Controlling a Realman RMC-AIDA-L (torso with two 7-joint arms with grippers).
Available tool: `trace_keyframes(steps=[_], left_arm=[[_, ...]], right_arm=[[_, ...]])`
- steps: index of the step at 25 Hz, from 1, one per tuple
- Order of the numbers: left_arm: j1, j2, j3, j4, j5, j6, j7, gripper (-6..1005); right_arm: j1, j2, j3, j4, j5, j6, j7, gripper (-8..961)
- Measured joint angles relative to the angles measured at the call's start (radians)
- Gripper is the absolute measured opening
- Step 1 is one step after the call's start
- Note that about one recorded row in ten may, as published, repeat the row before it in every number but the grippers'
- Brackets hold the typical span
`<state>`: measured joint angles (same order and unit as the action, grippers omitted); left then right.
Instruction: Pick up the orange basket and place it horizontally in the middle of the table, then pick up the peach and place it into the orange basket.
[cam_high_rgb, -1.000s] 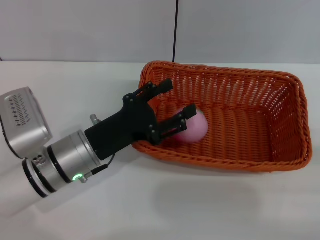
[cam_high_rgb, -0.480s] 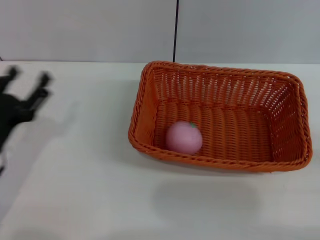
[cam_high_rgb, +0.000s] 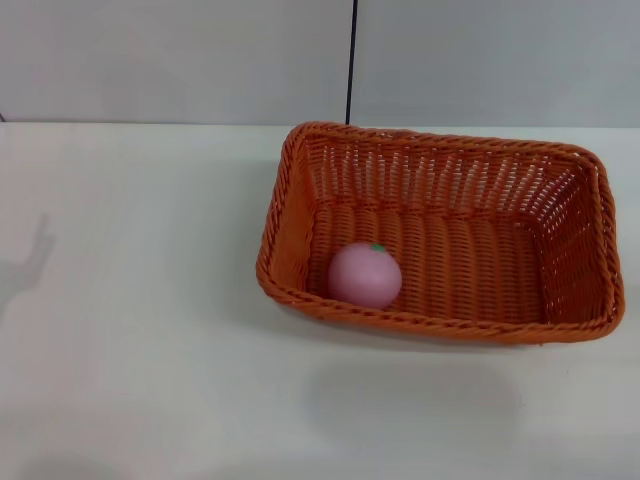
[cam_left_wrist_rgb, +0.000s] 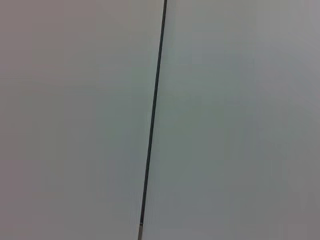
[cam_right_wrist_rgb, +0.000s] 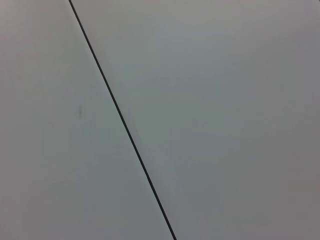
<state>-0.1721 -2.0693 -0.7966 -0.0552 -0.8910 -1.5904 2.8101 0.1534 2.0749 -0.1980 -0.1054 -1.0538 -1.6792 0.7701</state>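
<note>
Neither claw is in view, so their grip cannot be told. With the peach resting inside the orange basket on the worktop, both arms should keep clear.

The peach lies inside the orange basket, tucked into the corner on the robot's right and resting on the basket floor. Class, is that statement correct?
Not quite. The peach does lie inside the orange basket, resting on its floor, but it sits toward the near corner on the robot's left, not its right. The head view shows this.
</note>
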Motion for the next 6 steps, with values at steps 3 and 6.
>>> trace_keyframes(steps=[3, 6], left_arm=[[0.008, 0.000, -0.001, 0.000, 0.000, -0.021, 0.000, 819], [0.011, -0.001, -0.003, 0.000, -0.001, -0.031, 0.000, 819]], right_arm=[[0.010, 0.000, 0.001, -0.001, 0.000, 0.006, -0.009, 636], [0.016, 0.000, 0.001, -0.001, 0.000, 0.011, -0.020, 636]])
